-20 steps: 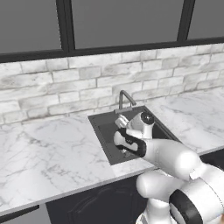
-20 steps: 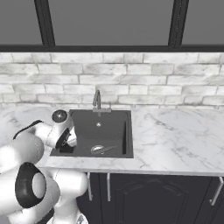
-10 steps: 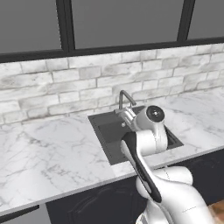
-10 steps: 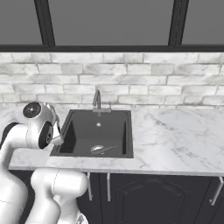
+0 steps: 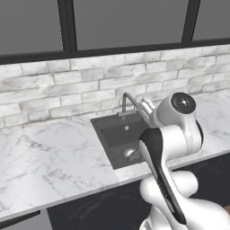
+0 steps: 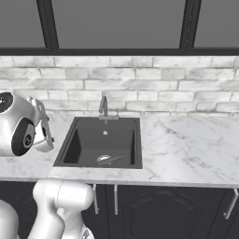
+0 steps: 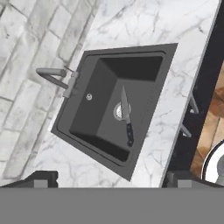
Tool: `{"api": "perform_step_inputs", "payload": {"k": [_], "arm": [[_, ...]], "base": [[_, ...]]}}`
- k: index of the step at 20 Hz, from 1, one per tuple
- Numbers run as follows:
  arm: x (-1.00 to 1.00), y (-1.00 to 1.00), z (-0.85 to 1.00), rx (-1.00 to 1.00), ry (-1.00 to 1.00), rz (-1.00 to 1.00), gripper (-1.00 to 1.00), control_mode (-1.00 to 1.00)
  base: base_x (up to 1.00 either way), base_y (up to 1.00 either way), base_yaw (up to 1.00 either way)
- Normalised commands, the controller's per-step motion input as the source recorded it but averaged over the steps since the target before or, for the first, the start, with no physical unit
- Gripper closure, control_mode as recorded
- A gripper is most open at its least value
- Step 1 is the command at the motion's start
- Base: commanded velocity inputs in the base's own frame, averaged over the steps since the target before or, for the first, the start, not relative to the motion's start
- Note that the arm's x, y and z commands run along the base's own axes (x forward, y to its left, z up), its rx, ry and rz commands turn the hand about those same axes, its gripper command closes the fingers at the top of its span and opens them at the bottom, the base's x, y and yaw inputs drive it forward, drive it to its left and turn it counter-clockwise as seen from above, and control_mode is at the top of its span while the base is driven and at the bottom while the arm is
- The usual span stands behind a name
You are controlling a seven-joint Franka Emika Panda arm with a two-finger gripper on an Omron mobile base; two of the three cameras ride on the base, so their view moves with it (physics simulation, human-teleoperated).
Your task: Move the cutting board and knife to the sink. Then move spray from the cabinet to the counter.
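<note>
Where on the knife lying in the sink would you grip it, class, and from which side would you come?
Grip the knife by its black handle, coming straight down from above. It lies flat on the floor of the sink, blade across the drain, so the basin walls probably block any sideways approach. The handle is thicker and blunt; close the fingers across its width, not along it.

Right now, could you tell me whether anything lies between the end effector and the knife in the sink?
Nothing visible does. In the hand view the knife lies flat on the floor of the sink, its blade across the drain, with open space between it and the open end effector above. The faucet stands off at the rim.
</note>
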Motion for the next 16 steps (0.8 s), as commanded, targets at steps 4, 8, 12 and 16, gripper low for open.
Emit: {"api": "perform_step_inputs", "payload": {"k": [4,8,12,16], "arm": [[-0.03,-0.03,0.94,0.02,0.05,0.02,-1.0,-1.0],[-0.09,-0.15,0.02,0.0,-0.01,0.01,-1.0,-1.0],[0.0,0.0,0.0,0.0,0.0,0.0,-1.0,1.0],[0.0,0.0,0.0,0.0,0.0,0.0,-1.0,1.0]], "base": [[0.0,0.0,0.0],[0.0,0.0,0.0],[-0.45,-1.0,0.0],[-0.45,-1.0,0.0]]}}
